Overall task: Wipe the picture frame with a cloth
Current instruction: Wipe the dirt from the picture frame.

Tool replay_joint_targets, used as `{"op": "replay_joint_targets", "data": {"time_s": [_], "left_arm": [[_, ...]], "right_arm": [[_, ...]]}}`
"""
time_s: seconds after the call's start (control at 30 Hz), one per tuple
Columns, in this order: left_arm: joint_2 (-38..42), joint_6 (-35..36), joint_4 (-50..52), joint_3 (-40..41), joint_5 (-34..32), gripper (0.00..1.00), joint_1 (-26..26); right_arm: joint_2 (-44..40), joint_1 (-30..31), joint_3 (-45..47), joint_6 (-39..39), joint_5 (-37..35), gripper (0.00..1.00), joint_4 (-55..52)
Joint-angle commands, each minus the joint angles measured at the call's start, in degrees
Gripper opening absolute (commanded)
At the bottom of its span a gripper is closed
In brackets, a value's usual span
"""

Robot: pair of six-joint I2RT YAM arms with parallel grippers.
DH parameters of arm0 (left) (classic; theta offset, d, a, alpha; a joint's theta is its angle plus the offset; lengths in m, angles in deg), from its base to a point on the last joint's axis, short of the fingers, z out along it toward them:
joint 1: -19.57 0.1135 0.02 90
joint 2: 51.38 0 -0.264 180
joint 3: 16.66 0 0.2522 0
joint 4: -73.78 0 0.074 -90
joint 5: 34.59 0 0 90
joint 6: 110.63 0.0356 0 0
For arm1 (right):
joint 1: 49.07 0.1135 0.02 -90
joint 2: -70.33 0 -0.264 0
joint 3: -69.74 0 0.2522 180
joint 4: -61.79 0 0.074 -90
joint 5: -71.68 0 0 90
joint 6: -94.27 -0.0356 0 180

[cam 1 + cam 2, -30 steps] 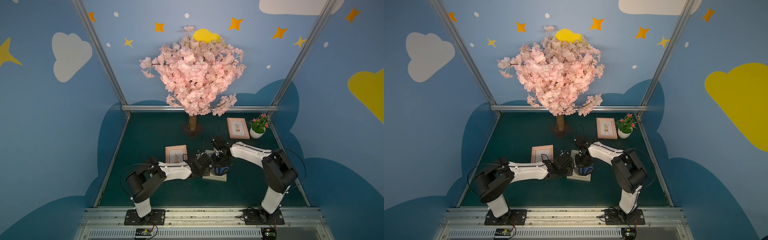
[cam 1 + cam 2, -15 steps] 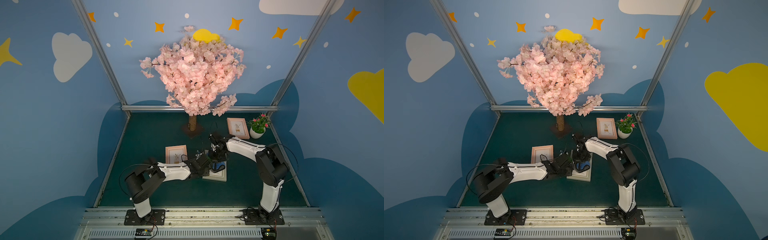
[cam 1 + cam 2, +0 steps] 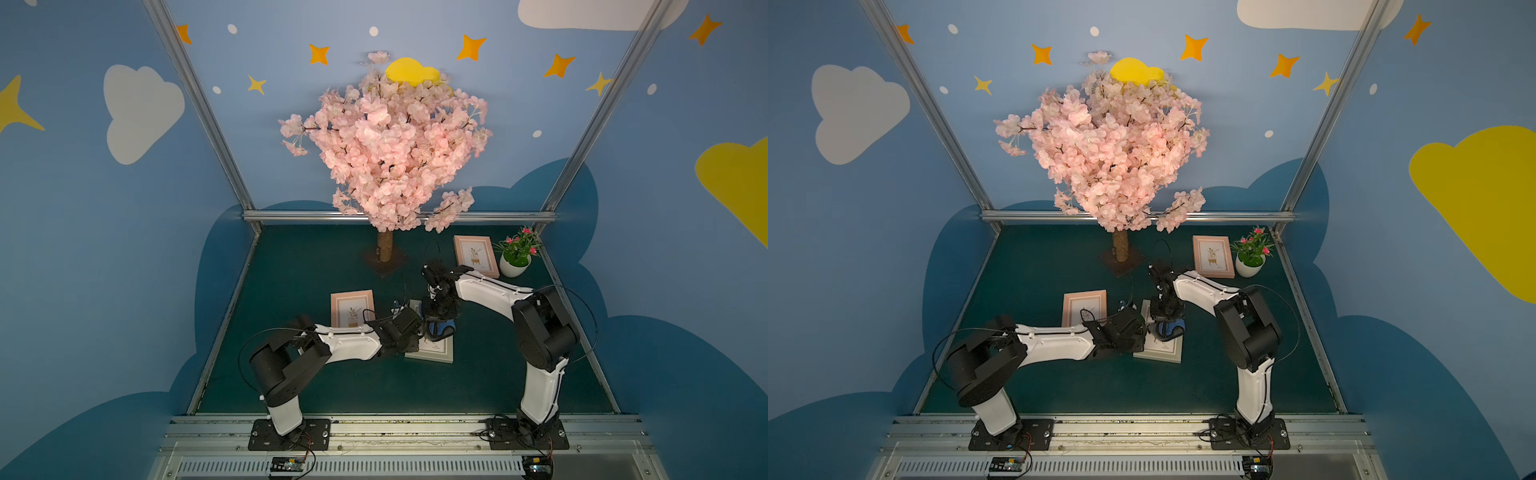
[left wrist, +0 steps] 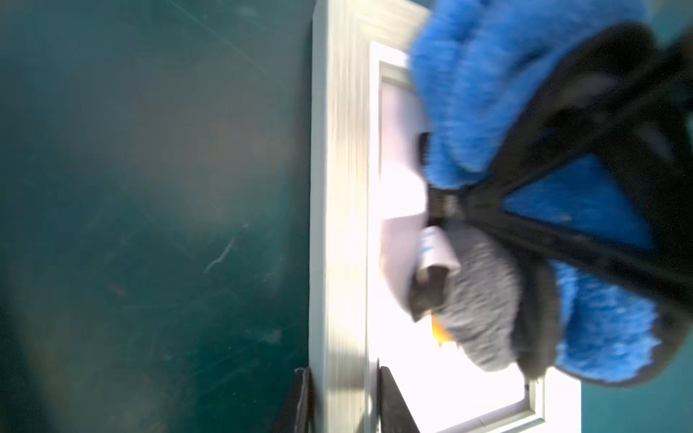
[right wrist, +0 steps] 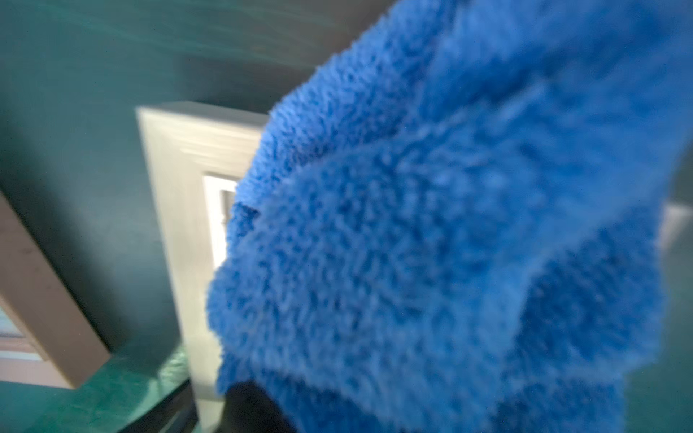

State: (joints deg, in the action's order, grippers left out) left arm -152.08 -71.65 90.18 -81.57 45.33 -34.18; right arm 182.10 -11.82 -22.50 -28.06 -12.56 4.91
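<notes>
A pale grey-white picture frame [image 3: 434, 354] [image 3: 1163, 354] lies flat on the green mat in both top views. My left gripper [image 3: 417, 332] [image 4: 343, 401] is shut on the picture frame's left rail [image 4: 337, 225], one finger on each side of it. Bunched on the glass is the blue cloth [image 3: 441, 330] [image 3: 1170, 331] [image 4: 487, 93], its grey reverse and white tag showing. My right gripper [image 3: 436, 318] is shut on the cloth from above. In the right wrist view the cloth [image 5: 431, 243] hides nearly all of that gripper's fingers.
Two pink frames lie on the mat, one [image 3: 352, 307] beside my left arm and one [image 3: 476, 255] at the back right. A potted plant [image 3: 516, 257] stands next to the far one. The blossom tree's trunk [image 3: 385, 245] rises at the back centre.
My right gripper has dragged the cloth across the frame's glass, away from the front and slightly leftward. My left gripper has kept its hold on the frame's edge without moving.
</notes>
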Motion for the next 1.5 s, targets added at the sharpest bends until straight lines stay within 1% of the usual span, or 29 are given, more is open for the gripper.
{"op": "replay_joint_targets", "data": {"time_s": [0.0,0.1,0.23,0.33,0.47,0.57,0.63,0.77,0.93,1.03,1.13,1.27,1.4,1.47], "left_arm": [[-2.5,-1.2,7.7,2.3,2.4,0.26,-0.1],[-2.1,-1.5,7.6,2.8,2.2,0.27,-0.1],[-1.9,-1.6,7.5,3.1,2.1,0.26,-0.1],[-2.1,-1.7,7.3,3.0,2.0,0.27,-0.1],[-2.2,-1.8,7.3,2.8,1.9,0.27,-0.1],[-2.1,-1.8,7.4,3.0,1.8,0.27,-0.2],[-2.0,-1.8,7.5,3.0,1.8,0.27,-0.1],[-1.9,-2.1,7.5,3.2,1.7,0.27,-0.2],[-1.8,-2.3,7.0,3.4,1.7,0.27,-0.2],[-1.8,-2.2,6.9,3.3,1.7,0.27,-0.2],[-1.8,-2.2,6.9,3.3,1.6,0.27,-0.2],[-1.8,-2.3,6.9,3.3,1.6,0.27,-0.2],[-1.5,-2.4,6.6,3.8,1.6,0.27,-0.2],[-1.4,-2.5,6.6,3.8,1.6,0.27,-0.2]], "right_arm": [[2.8,1.7,-2.9,-0.9,2.8,0.0,-0.6],[1.7,1.1,-2.1,-0.8,0.5,0.0,-1.5],[-2.0,-1.7,2.5,-0.2,-2.8,0.0,-2.1],[-3.7,-2.2,4.7,-0.1,-4.1,0.0,-2.8],[-4.4,-0.8,6.7,-1.1,-2.2,0.0,-1.2],[-3.6,1.3,7.0,-2.6,1.9,0.0,1.2],[-2.8,2.9,6.6,-3.3,3.2,0.0,2.1],[-3.5,3.0,7.7,-3.5,2.4,0.0,1.9],[-8.4,-0.5,13.3,-2.4,-1.0,0.0,0.6],[-10.4,-0.9,15.7,-2.4,-1.5,0.0,0.3],[-10.7,1.0,16.6,-3.5,0.5,0.0,1.5],[-9.0,4.4,15.3,-5.5,2.4,0.0,3.0],[-8.2,5.2,14.5,-6.2,5.0,0.0,4.9],[-8.3,5.2,14.1,-5.9,4.1,0.0,3.9]]}}
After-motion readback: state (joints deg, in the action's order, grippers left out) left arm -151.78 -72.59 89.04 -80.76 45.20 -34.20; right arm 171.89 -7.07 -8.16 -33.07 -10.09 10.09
